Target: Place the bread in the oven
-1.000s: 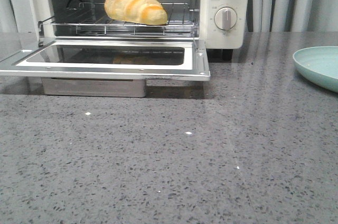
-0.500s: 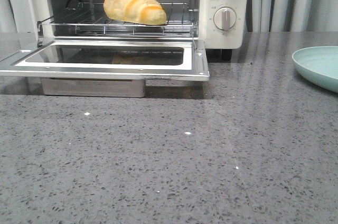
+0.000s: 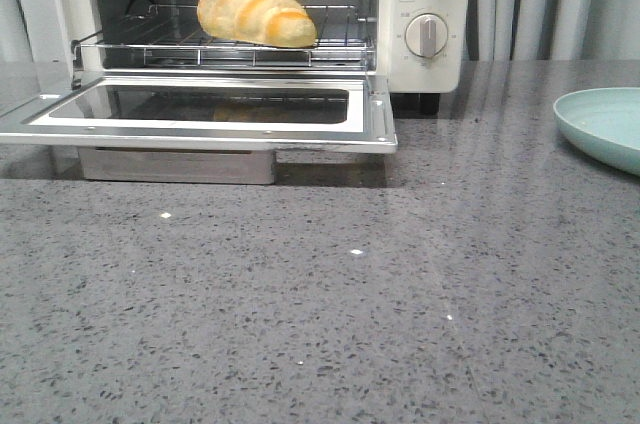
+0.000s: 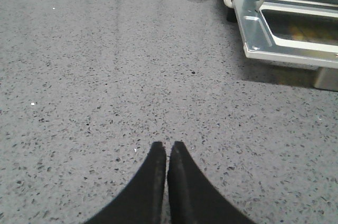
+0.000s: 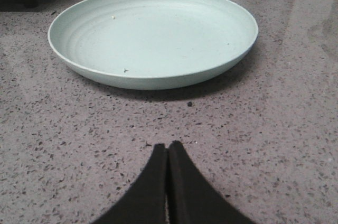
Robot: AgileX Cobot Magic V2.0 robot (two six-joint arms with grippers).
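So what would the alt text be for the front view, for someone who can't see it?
A striped golden bread lies on the wire rack inside a cream oven whose glass door hangs open over a grey speckled counter. A pale green plate sits at the right edge; no robot arms show.

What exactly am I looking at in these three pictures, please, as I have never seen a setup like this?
This is a two-armed robot at a grey stone table. The front view looks forward from the robot: the oven stands with its door folded down, and the bread lies on the wire rack inside. A pale green plate sits on the right. The other two pictures come from cameras on the wrists. The dark shapes are the left gripper and the right gripper, fingers pressed together, holding nothing.
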